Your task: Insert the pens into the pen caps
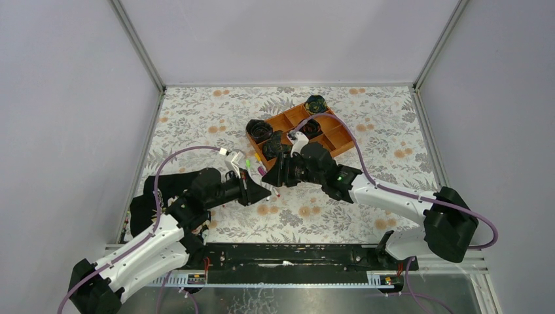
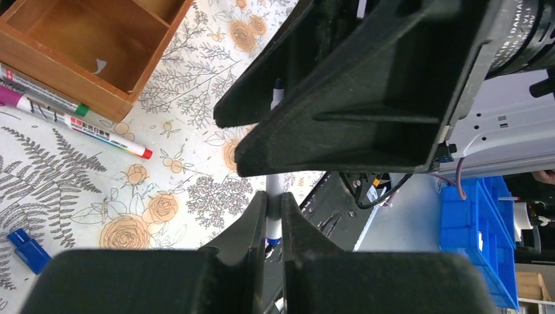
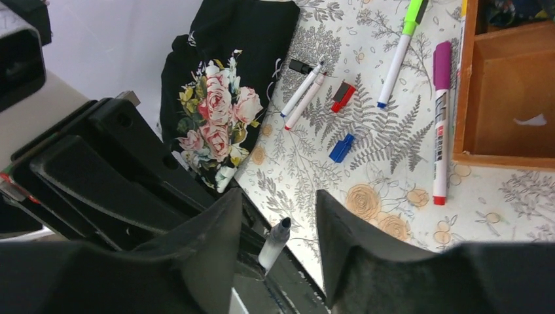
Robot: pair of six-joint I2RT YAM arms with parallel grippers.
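Over the middle of the tabletop (image 1: 196, 118), the left gripper (image 2: 273, 210) pinches a white pen (image 2: 274, 186) between its fingers. The right gripper (image 3: 278, 199) faces it, fingers spread, the pen's dark tip in the gap between them. A blue cap (image 3: 341, 148) lies loose on the tabletop nearby.

My view shows a patterned tablecloth (image 3: 393, 170), white with grey ferns and tan-orange roses. The wooden compartment tray (image 3: 497, 159) is orange-brown. A black cloth (image 3: 222, 104) carries pink and white roses with green leaves. One white-barrelled marker pen (image 3: 442, 124) has a magenta cap and a red end; a second white marker pen (image 3: 398, 55) has a neon-green cap and a blue end. One small loose plastic cap (image 3: 341, 148) is blue. The white held pen (image 2: 273, 190) shows blue at its end, between my black left gripper (image 2: 273, 209) fingers.
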